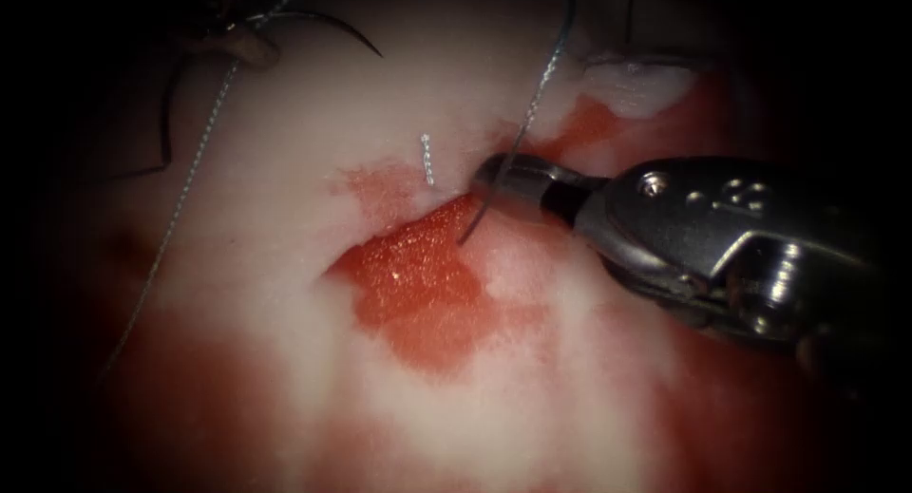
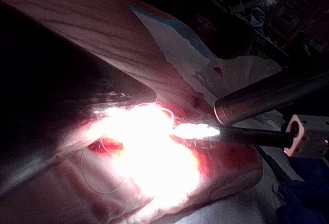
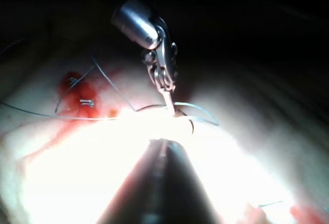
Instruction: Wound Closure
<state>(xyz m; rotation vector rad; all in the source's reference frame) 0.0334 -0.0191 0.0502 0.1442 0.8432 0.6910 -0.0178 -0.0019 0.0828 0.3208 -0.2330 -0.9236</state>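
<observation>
My right tool (image 1: 496,178) comes in from the right with its jaws shut at a thread, above the upper end of the cut (image 1: 418,284). The thread's dark end runs down and left past the jaws. The thread's tip rests at the cut's right edge, and how deep it sits I cannot tell. Thread (image 1: 541,85) rises from the jaws toward the top. A short piece of thread (image 1: 427,161) lies just above the cut. My left tool (image 1: 242,42) is dim at the far upper left; in the right wrist view its tip (image 3: 168,103) hangs by thread strands.
A long thread strand (image 1: 180,199) runs down the tissue (image 1: 285,218) well left of the cut. Red fluid stains the tissue around the cut and along the bottom. A pale flap of tissue (image 1: 636,85) lies at the upper right, behind my right tool.
</observation>
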